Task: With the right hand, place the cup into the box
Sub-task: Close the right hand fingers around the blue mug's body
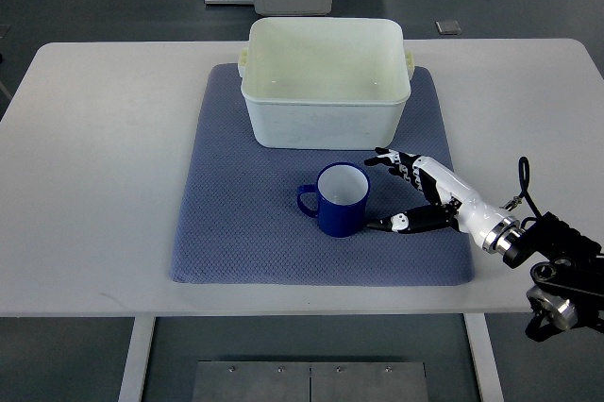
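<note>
Blue cup (340, 200) upright on the grey mat (236, 232), at 6 o'clock from the white box (326, 114). Right robot hand (404, 192) at the cup's 3 o'clock, fingers spread apart, gripping nothing.

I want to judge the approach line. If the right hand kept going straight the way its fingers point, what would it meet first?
Most likely the blue ceramic cup: the right hand points leftward with spread fingers on either side of the cup's right wall, apparently just short of it. Height is unclear.
</note>
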